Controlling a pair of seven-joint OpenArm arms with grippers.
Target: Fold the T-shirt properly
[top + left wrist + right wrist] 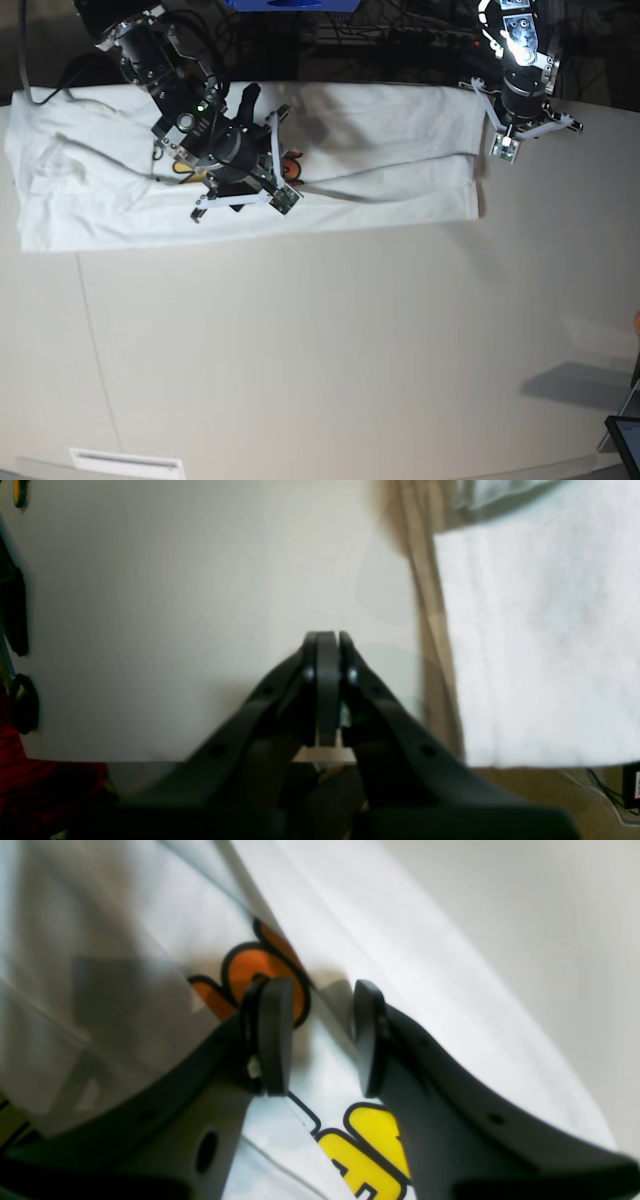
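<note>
The white T-shirt [380, 150] lies as a long band along the far side of the table [350, 350]. My right gripper [282, 190] is well above its middle, next to the orange print [292, 168]. In the right wrist view the gripper [322, 1035] is open, its pads above a cloth fold, with orange letters [250, 967] ahead and yellow letters [370, 1140] below. My left gripper [503, 148] is just past the shirt's right end. In the left wrist view it [327, 636] is shut and empty over the bare table [175, 605], with white cloth [540, 630] to its right.
Cables and dark equipment [400, 30] line the far edge behind the shirt. A screen corner [625, 440] shows at the front right and a white strip [125, 463] at the front left. Dark fittings [15, 610] stand at the left of the left wrist view.
</note>
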